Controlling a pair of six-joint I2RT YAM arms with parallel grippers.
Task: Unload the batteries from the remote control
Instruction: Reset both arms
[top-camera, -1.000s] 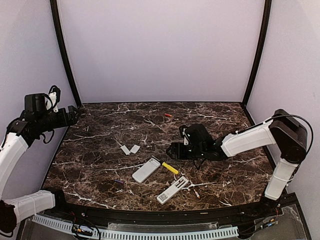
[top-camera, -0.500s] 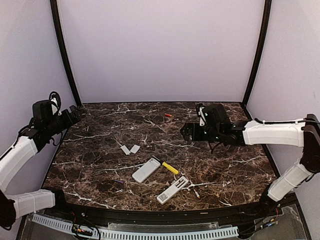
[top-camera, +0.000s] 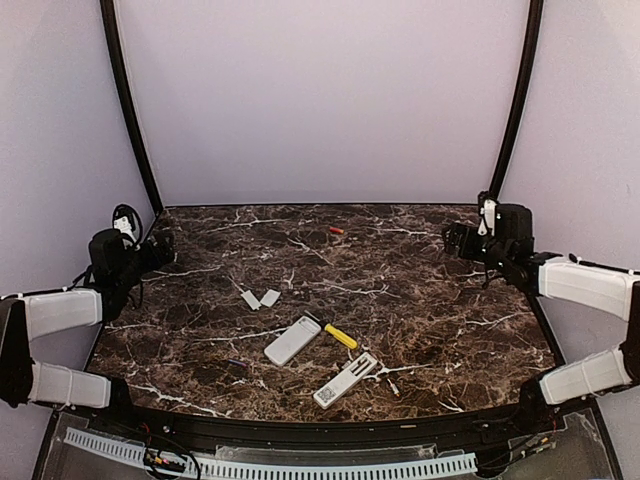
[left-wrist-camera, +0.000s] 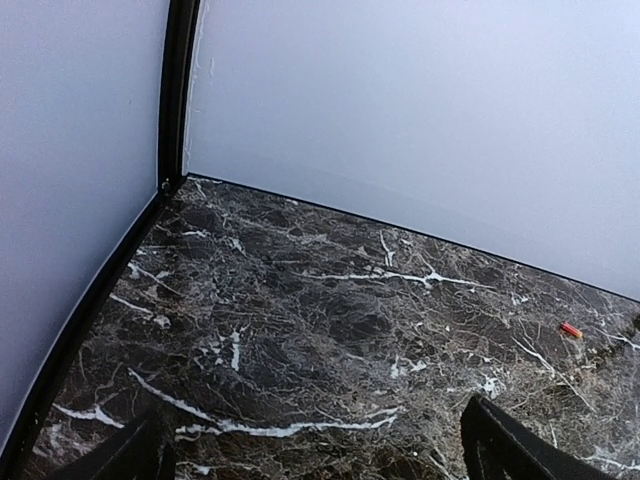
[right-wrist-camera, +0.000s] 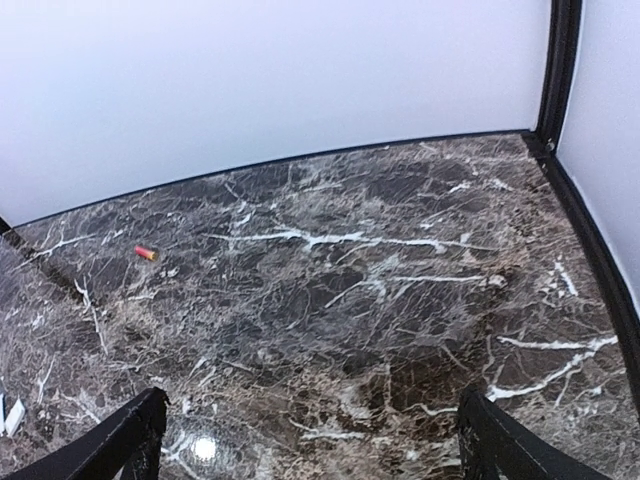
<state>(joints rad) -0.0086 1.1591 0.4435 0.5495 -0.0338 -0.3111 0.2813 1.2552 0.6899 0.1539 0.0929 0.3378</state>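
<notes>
Two white remote controls lie near the table's front, one face down, the other with its battery bay showing. A reddish battery lies alone near the back wall, also seen as a red cell in the left wrist view and a red cell in the right wrist view. A dark battery rests left of the remotes, and a small cell lies right of the front remote. My left gripper hangs open at the left edge. My right gripper hangs open at the back right. Both are far from the remotes.
A yellow-handled stick tool lies between the two remotes. Two small flat cover plates sit left of centre. Pale walls and black corner posts close in the marble table on three sides.
My right arm has pulled away from the table's middle to the back right, its jaws opening wide. My left arm has drawn back and lowered along the left edge.
</notes>
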